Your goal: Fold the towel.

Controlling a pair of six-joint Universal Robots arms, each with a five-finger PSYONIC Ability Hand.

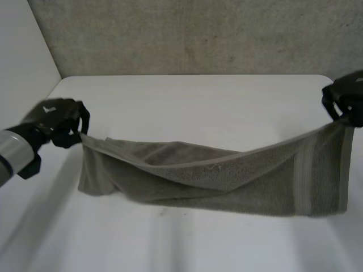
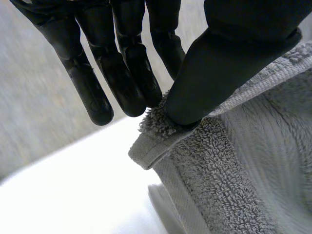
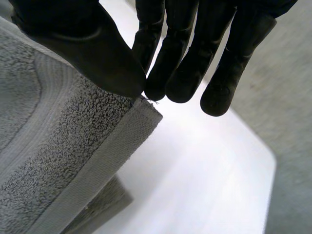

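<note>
Towel [image 1: 227, 181] hangs stretched over the counter [image 1: 187, 102], sagging mid-span. Left hand [image 1: 59, 120], at 9 o'clock, pinches one upper corner; right hand [image 1: 346, 101], at 3 o'clock, pinches the other.

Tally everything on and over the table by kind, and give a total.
Towel: 1
Hands: 2, the left hand and the right hand, each pinching a corner of the towel
Table: 1
Total: 4
</note>
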